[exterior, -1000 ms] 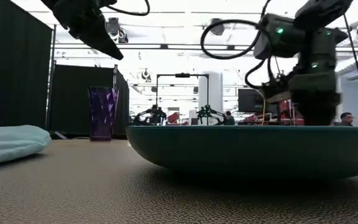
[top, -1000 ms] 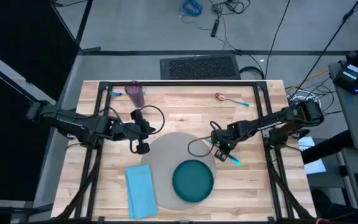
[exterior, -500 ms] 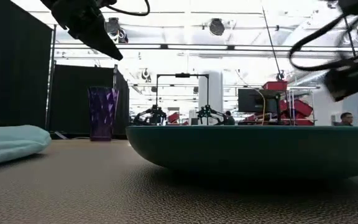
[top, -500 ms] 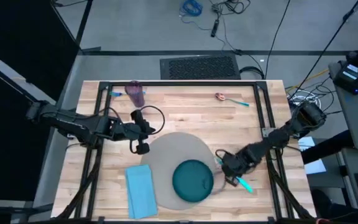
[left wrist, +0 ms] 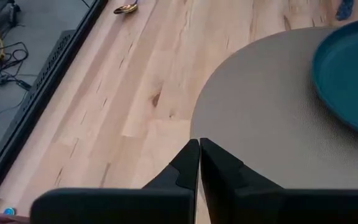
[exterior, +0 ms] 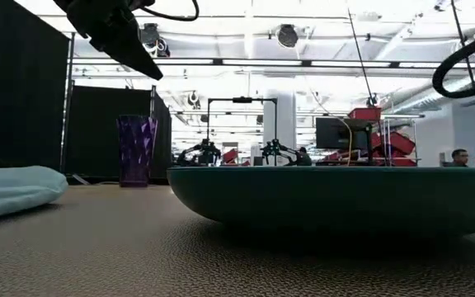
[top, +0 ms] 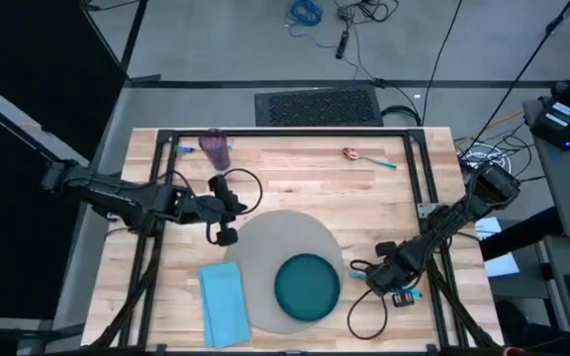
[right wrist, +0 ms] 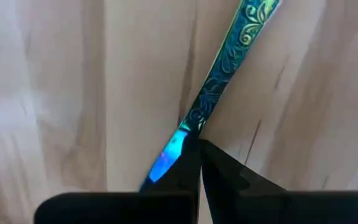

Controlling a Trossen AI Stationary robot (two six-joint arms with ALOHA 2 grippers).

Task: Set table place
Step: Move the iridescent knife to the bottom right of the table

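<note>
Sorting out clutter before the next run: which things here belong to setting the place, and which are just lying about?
Job: grey placemat, teal plate, blue napkin, purple cup, spoon, blue-handled utensil shut in the right gripper.

Lying about: floor cables; left gripper waits.

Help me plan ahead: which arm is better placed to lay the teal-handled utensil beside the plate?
Right. The right gripper is shut on the teal-handled utensil, just right of the plate. The left gripper waits shut at the placemat's far-left edge.
</note>
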